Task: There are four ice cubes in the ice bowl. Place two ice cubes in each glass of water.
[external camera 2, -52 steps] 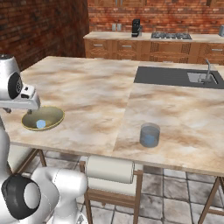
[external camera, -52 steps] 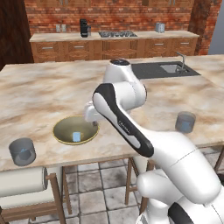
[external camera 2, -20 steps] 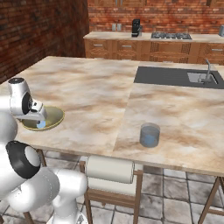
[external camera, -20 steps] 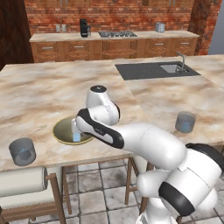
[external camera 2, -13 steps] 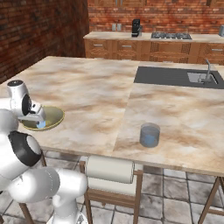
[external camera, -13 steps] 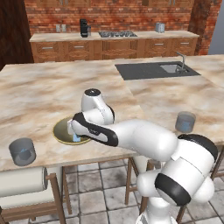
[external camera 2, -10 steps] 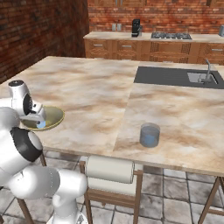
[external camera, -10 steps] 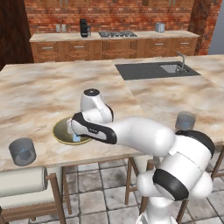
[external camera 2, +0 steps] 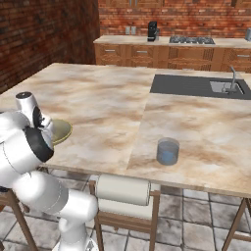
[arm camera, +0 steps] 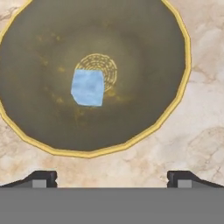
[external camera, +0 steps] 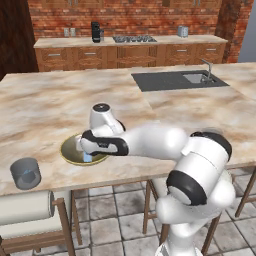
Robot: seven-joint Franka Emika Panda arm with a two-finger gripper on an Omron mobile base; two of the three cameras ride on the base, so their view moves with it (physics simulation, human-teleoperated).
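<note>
In the hand view a single pale blue ice cube [arm camera: 88, 87] is seen near the centre of the ice bowl [arm camera: 175, 105], just left of the ring pattern at the bowl's bottom. The gripper [arm camera: 112, 178] is held above the bowl with its jaws spread wide and nothing between them; only the two dark fingertips [arm camera: 41, 178] are shown at the lower edge of that view. The cube lies above and slightly left of the midpoint between the tips in that picture, so the coming move is judged to call for a reach forward along the gripper's line and a small shift to the left before the descent. The cube is roughly square, with no marked long axis; its edges are turned a little against the line between the tips.

In the left base view the bowl [external camera: 69, 152] is placed at the left of the frame on the marble counter [external camera: 45, 107], largely covered by the hand, with a speck of blue [external camera: 87, 158] showing beneath it. One glass of water [external camera: 26, 173] stands at the lower left, well apart from the bowl; the other glass [external camera 2: 167, 151] is seen right of centre in the right base view.

Only one cube can be made out in the bowl. Whether the glasses already hold ice cannot be told. In the right base view the bowl [external camera 2: 62, 131] is mostly hidden behind the arm.
</note>
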